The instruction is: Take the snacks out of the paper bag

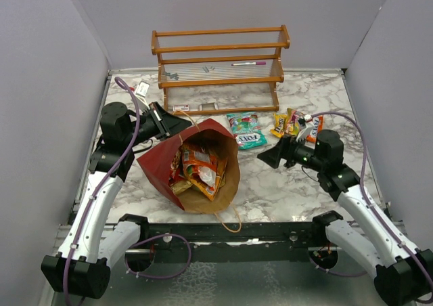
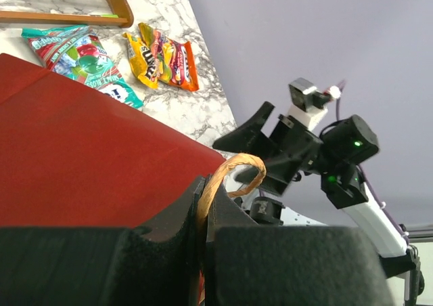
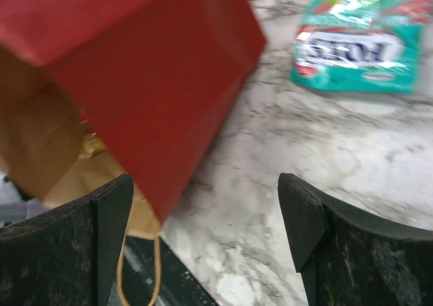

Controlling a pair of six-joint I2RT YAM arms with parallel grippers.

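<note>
Pinching the twine handle between fully closed fingers, the left gripper holds up the far rim of the paper bag; nothing else is in its grasp. The bag leans on the marble table with its dark red flank to the left and its brown mouth gaping up and toward the near edge. Inside the mouth sits a heap of orange and red packets, crowded and overlapping, so the one on top nearest the lip looks the easiest to take.

Just right of the bag, the right gripper hangs well above the table. Its fingers are spread wide and empty, and they point at the bag's red side rather than at the opening. To do this step well, it should probably swing round to the near side, enter over the lip and close on a single packet. Meanwhile the left should hold the handle firm so the bag does not slide. Crinkly film may slip, so a bite well onto the packet seems wise.

Farther right, a teal packet and some orange and yellow packets lie out on the table, near the wooden rack.
</note>
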